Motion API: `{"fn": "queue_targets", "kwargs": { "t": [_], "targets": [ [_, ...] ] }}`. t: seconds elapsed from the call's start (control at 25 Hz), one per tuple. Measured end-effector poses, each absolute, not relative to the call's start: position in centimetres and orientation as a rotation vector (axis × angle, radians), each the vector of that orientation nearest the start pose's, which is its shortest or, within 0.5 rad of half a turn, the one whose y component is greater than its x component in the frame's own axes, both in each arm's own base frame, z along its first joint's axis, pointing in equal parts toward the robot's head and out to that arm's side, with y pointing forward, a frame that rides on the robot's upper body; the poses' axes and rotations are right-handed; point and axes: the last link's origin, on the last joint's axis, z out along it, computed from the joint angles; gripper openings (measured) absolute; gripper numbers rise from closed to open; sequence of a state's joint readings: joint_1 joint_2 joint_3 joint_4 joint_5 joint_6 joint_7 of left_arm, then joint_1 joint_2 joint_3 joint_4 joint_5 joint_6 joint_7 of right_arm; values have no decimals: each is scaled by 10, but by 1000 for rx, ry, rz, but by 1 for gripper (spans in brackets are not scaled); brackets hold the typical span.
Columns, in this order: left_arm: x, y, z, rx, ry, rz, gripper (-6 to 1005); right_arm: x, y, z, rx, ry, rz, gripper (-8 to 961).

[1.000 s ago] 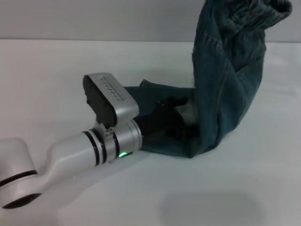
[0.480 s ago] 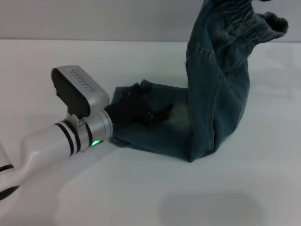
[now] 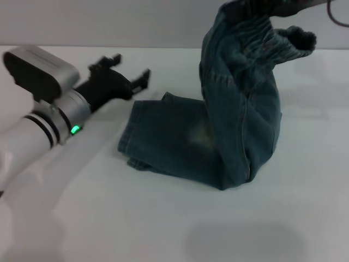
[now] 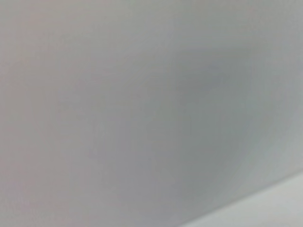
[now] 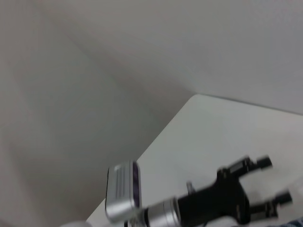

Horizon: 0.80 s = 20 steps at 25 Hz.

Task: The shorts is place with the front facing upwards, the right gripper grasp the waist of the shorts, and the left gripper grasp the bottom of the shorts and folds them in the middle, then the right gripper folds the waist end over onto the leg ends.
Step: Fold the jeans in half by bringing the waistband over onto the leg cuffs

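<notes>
One pair of shorts (image 3: 218, 136) lies half-raised on your white table (image 3: 163, 218): the leg ends (image 3: 131, 144) rest flat on the surface, while the waist end (image 3: 262, 33) hangs lifted at the top edge of the head view (what holds it is partly cut off there). Your left gripper (image 3: 131, 68) sits just beside the hems, apart from them, fingers spread and empty. Your right gripper shows partly, holding the waist end.

Plain white table (image 3: 163, 229) under soft even light, bare pale grey wall (image 3: 109, 22) close behind it
</notes>
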<state>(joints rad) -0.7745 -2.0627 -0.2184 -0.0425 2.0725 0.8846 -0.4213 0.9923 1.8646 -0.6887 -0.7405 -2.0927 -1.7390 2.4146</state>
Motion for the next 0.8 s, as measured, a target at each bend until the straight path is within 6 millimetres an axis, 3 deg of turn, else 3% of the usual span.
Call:
{"fn": "queue_targets", "kwargs": {
  "t": [0.24,0.8],
  "targets": [
    [-265,411,-43,-2007,-509,-608,832,106,423,69,-2862,1292,564,92],
    [-266,407,-45,-1987,-490,-608,831,95,428,28,-2900,1198,367,112]
  ]
}}
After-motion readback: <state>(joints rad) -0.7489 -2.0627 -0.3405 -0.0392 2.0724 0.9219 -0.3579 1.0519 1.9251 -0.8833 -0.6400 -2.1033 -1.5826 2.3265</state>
